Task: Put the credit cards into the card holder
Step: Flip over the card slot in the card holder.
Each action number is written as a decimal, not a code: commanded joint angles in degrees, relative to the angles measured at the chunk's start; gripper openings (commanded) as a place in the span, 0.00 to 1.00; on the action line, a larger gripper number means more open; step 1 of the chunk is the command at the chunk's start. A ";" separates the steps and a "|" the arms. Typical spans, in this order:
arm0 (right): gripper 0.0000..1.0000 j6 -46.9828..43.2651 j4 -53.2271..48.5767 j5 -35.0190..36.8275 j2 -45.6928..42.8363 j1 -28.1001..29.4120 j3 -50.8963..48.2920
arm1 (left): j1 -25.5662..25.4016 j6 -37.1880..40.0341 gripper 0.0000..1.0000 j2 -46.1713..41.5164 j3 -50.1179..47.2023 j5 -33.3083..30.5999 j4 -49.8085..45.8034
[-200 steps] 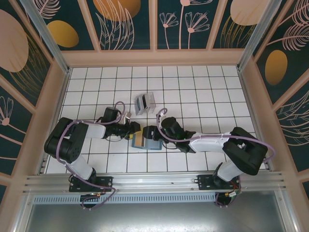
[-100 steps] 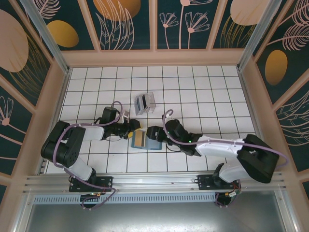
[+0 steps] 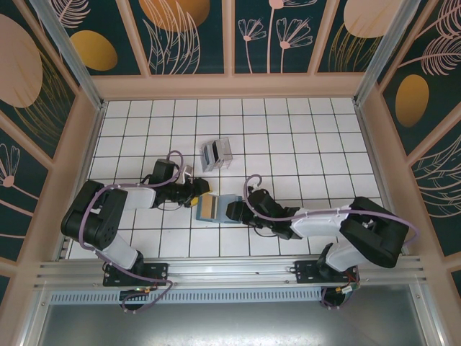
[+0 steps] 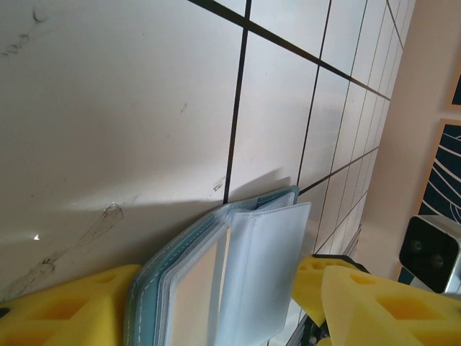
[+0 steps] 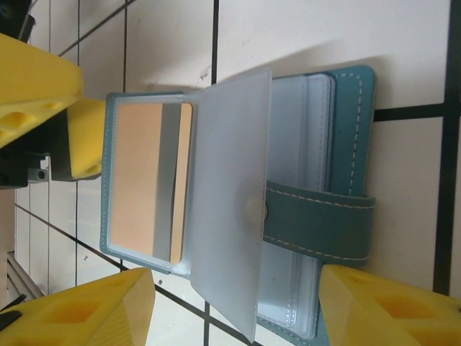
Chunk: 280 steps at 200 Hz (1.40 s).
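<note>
The teal card holder (image 3: pixel 227 201) lies open on the tiled floor, its clear sleeves fanned out. A tan card with a grey stripe (image 5: pixel 144 180) sits in its left sleeve. One clear sleeve (image 5: pixel 223 202) stands up over the strap (image 5: pixel 317 209). My left gripper (image 3: pixel 199 193) is at the holder's left edge, open. In the left wrist view the card holder (image 4: pixel 252 267) lies between the wide-set fingers of the left gripper (image 4: pixel 209 288), and one finger (image 4: pixel 65 310) touches the cover. My right gripper (image 5: pixel 230 317) is open over the holder's right side. The grey credit cards (image 3: pixel 216 153) lie farther back.
The white tiled floor (image 3: pixel 302 144) is walled by beige-framed dark panels on three sides. The rail with both arm bases (image 3: pixel 230 270) runs along the near edge. The left gripper's yellow fingers (image 5: pixel 43 72) show beside the holder in the right wrist view.
The right arm has drawn back and lower, its gripper sliding off the holder's middle toward its right near edge. The teal half now shows. The left gripper stayed in place and its jaws widened.
</note>
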 commanded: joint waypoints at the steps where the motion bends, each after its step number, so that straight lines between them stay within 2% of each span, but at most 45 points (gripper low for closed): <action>1: 0.61 -0.89 2.65 -1.77 1.68 0.65 2.96 | 0.26 1.62 0.66 0.76 0.84 -0.51 -2.22; 55: 0.58 -6.83 2.71 -3.57 5.84 0.51 8.35 | 0.25 1.59 0.62 0.87 0.64 0.35 -2.05; 149: 0.51 -11.52 18.32 -13.18 19.56 3.48 15.14 | 0.26 0.61 0.61 0.46 0.19 -0.42 -2.22; 169: 0.51 -11.87 23.01 -12.85 18.91 3.71 13.18 | 0.26 -0.03 0.52 3.44 0.97 0.87 -1.08; 176: 0.51 -12.12 22.82 -11.98 18.38 3.63 12.63 | 0.21 0.99 0.43 4.01 1.57 0.21 -2.40; 185: 0.51 -12.22 22.28 -10.71 17.49 3.38 11.70 | 0.21 1.14 0.27 3.91 1.49 -0.76 -2.60; 193: 0.52 -11.87 22.10 -10.02 17.02 3.02 10.75 | 0.18 0.53 0.21 3.48 0.77 -0.96 -1.27; 224: 0.53 -10.28 25.26 -9.11 16.43 2.24 6.98 | 0.26 -0.11 0.20 3.46 -0.23 -0.39 1.04; 250: 0.54 -9.25 27.06 -10.04 18.08 2.17 7.01 | 0.26 0.81 0.14 3.77 -0.34 0.04 0.71; 280: 0.55 -9.98 25.42 -7.83 13.41 1.60 6.58 | 0.24 0.99 0.15 2.42 -2.25 -0.60 1.14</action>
